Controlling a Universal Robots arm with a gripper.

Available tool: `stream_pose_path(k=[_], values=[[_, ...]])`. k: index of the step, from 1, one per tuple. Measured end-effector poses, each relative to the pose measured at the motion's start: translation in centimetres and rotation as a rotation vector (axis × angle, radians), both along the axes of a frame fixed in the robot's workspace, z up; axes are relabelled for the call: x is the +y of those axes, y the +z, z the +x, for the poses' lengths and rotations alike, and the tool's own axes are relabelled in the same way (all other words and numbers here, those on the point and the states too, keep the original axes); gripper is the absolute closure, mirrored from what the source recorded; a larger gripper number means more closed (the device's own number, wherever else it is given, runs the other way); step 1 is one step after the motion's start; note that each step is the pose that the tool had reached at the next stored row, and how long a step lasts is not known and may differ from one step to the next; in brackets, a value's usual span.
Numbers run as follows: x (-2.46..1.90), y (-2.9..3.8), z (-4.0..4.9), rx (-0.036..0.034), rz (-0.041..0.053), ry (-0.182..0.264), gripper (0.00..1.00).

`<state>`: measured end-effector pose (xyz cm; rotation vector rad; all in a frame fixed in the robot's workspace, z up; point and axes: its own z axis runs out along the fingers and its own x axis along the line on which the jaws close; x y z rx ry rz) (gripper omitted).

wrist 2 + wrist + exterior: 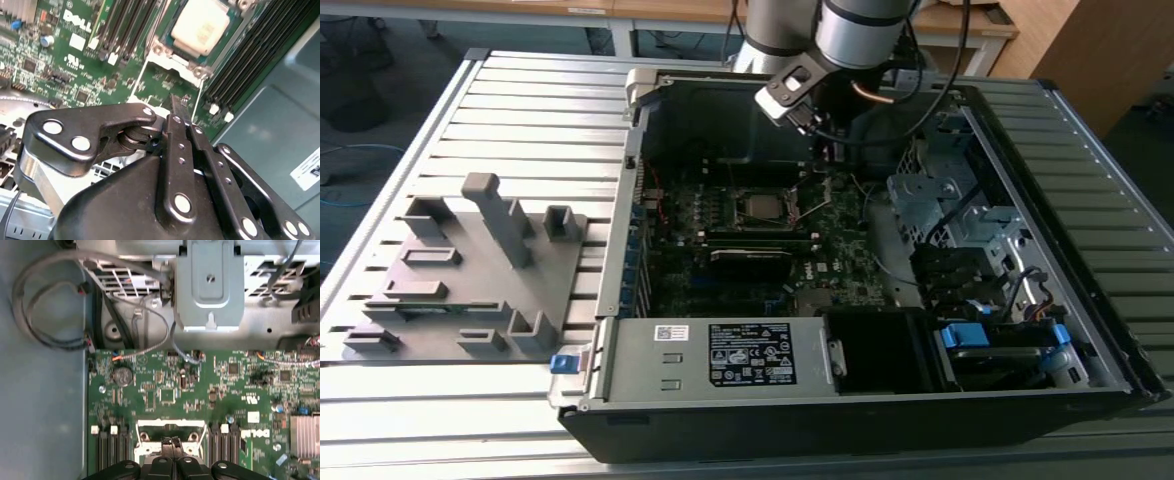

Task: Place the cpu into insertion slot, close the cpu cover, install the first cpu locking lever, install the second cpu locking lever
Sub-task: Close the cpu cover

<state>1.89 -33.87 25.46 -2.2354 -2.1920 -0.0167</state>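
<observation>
The computer case [854,428] lies open on the slatted metal counter [520,110], with a grey moulded fixture [467,275] beside it on the exterior view's left; the arm reaches down into the case over the green motherboard [165,390]. In the second wrist view the end effector [175,103] has its fingers pressed together, with nothing visible between them; its tip hangs just off one edge of the insertion slot [172,60]. The cpu [207,27], its pale metal top facing up, sits in that slot; the cpu cover [235,27] stands open. A thin wire lever [142,76] runs out from the slot's corner toward the fingers; long black memory slots [125,25] flank the slot on both sides.
</observation>
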Motion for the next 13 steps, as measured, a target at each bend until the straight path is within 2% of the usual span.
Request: stream_pose_path(k=[13], values=[[0.00,0.00,2.28,0.0005,0.0000,0.000,0.90]])
